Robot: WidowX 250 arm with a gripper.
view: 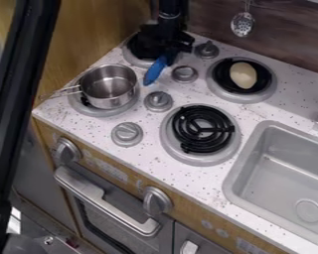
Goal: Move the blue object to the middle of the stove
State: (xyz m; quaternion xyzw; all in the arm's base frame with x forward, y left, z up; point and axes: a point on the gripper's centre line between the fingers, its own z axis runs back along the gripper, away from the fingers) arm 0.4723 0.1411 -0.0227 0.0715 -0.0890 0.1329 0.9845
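We're likely watching the pickup, gripper (174, 48) sitting at the blue object (154, 70), grip impossible to tell, centring it needing a firm hold.

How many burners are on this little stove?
4 burners: one partly hidden behind the gripper, one under the metal pot, one under the pale oval object, and a bare one beside the sink.

Slender blue object (154, 71), slanted near metal pot (111, 100)
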